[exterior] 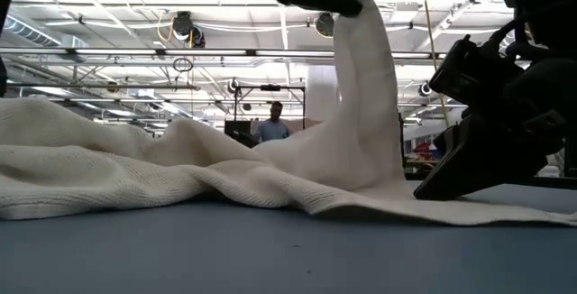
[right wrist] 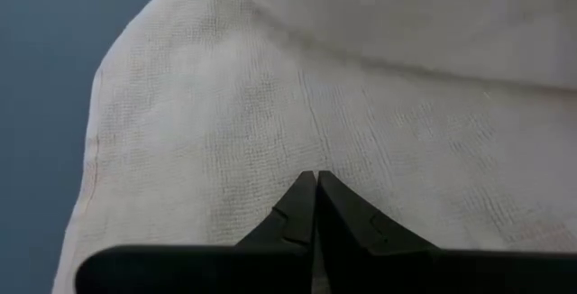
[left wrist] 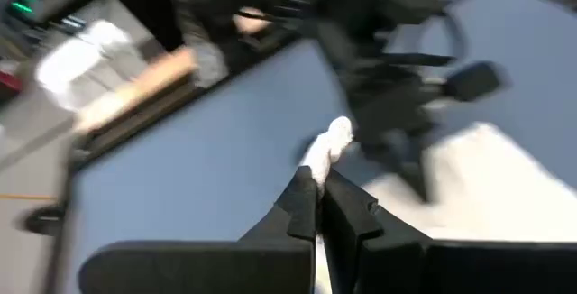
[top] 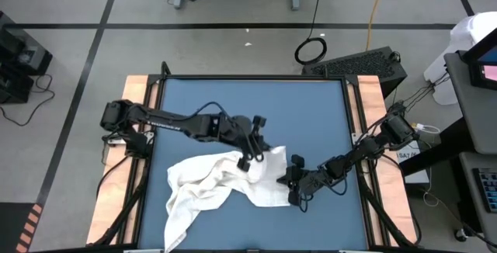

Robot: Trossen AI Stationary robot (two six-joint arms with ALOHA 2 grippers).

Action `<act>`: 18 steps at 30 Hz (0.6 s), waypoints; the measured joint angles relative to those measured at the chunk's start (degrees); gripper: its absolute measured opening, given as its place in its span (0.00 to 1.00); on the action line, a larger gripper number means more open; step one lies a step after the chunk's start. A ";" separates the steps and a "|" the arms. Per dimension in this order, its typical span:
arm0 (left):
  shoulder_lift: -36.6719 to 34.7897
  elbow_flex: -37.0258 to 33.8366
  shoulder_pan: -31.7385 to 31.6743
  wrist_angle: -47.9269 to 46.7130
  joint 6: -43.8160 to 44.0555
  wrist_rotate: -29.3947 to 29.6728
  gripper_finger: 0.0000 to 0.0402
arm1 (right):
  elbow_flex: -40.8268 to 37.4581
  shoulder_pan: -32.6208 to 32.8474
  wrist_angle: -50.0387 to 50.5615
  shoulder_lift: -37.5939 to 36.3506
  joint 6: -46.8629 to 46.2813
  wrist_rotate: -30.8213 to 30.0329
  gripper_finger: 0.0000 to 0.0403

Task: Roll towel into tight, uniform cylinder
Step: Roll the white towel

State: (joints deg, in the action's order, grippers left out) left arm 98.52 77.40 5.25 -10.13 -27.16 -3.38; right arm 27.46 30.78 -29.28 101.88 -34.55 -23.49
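The towel [right wrist: 297, 96] is soft white cloth with an open, waffle-like weave — matt, a little nubbly, creased where it bunches. Under it the bench wears a blue mat [top: 233, 98], smooth and dull, giving back only a faint sheen in the low view. Pale bare wood [top: 140, 90] shows along the bench's sides, unvarnished by the look of it. The fingers [right wrist: 311, 213] are black hard plastic, matt, with stepped moulded edges. The arms [top: 171, 119] look like dark, satin-finished metal or plastic — I cannot tell which.
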 joint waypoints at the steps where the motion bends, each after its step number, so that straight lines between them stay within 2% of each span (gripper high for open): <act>1: 0.00 -0.06 0.89 -0.28 1.03 0.00 0.01 | 0.00 0.02 0.00 0.02 -0.11 -0.24 0.02; 5: 0.14 -1.76 4.05 2.66 1.27 1.70 0.01 | -0.02 0.05 -0.01 0.05 0.11 -0.30 0.02; 12: 1.22 -2.42 5.75 4.76 1.13 10.94 0.01 | -0.14 0.31 -2.33 -0.49 3.11 -0.16 0.02; 18: 3.08 -2.41 6.53 8.77 3.30 9.21 0.01 | -0.19 -0.24 -0.74 -2.26 3.83 1.44 0.02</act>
State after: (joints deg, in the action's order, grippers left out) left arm 101.60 74.99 11.78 -1.36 -23.86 5.83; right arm 27.28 30.54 -30.02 99.63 -30.72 -22.05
